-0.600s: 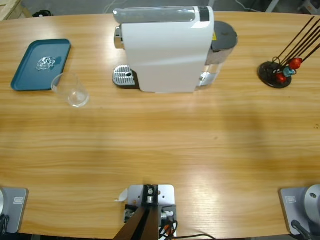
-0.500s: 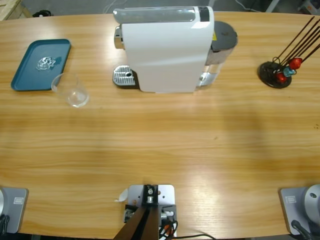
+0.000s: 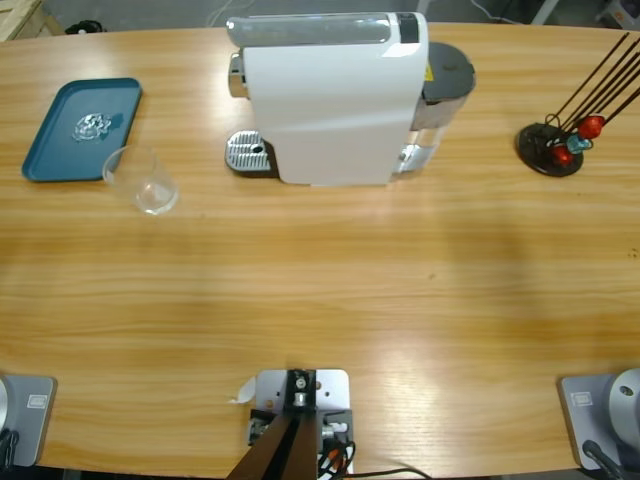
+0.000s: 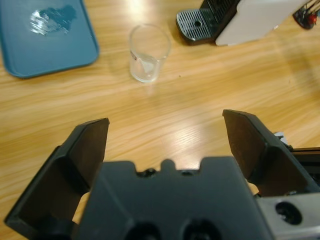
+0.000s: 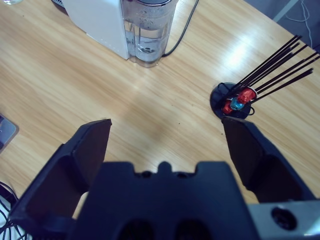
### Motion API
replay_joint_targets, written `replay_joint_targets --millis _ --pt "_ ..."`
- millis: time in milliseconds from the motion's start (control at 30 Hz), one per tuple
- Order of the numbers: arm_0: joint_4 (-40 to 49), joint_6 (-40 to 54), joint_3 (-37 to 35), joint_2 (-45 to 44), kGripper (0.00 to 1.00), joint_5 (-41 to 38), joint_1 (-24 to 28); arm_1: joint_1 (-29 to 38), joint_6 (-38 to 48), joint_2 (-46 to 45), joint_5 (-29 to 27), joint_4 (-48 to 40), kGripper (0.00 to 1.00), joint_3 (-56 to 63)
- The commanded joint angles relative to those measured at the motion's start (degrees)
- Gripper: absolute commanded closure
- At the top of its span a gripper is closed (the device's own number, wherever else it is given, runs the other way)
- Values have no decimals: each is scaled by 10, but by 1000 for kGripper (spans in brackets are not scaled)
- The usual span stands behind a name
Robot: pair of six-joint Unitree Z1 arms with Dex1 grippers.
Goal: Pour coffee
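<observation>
Nothing had moved; both end effectors, left (image 4: 165, 135) and right (image 5: 165, 132), hung released, glass cup (image 3: 141, 180) beside teal tray (image 3: 60, 140).

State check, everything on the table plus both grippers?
Glass: upright, empty, beside the tray, not under the spout.
Tray: flat, wet patch on it.
Coffee machine: closed, nothing on its drip grate.
Capsule rack: upright, a few capsules.
Left gripper: open, empty.
Right gripper: open, empty.

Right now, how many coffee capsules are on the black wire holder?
3 visible: red capsule highest, red capsule lowest, blue capsule between them, all on the holder. Others may be hidden.
</observation>
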Motion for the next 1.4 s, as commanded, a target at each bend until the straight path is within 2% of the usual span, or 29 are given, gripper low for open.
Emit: replay_joint_targets --millis 33,200,333,433,567,733,800,900,1067,1100,1200,1233,1300,1333,1400 --pt "-12 3 -77 140 4 -16 1 -7 2 61 -9 0 0 -20" --pt "-12 2 -122 234 4 -16 1 -7 3 134 -3 23 0 -60" --pt "-35 -30 -141 287 4 -19 1 -7 5 131 -3 23 0 -47" --pt "-91 -76 -158 313 15 -29 2 -7 10 125 -5 19 0 -40" --pt "-188 -127 -198 388 30 -114 40 -9 14 129 -5 9 0 -32" --pt "-202 -176 -276 495 32 -166 45 -9 17 94 -7 -13 0 0" --pt "-202 -184 -296 526 71 -184 48 -9 17 84 -10 -15 0 14" --pt "-202 -194 -328 572 110 -225 49 -9 10 91 -8 -10 0 27" --pt "-201 -197 -380 618 114 -235 49 -9 10 112 -7 -18 10 32" --pt "-201 -197 -386 623 147 -235 49 -9 10 116 -7 -20 15 32" --pt "-199 -198 -387 637 494 -248 49 -9 10 119 -5 -22 27 33" --pt "-198 -199 -386 639 555 -254 48 -9 10 120 -5 -22 31 33" --pt "-197 -206 -385 641 586 -270 48 -9 10 120 -5 -22 32 33" --pt "-197 -209 -385 640 643 -275 48 -10 10 120 -5 -22 32 33" --pt "-196 -210 -384 634 653 -278 48 -9 10 122 -5 -22 32 34"
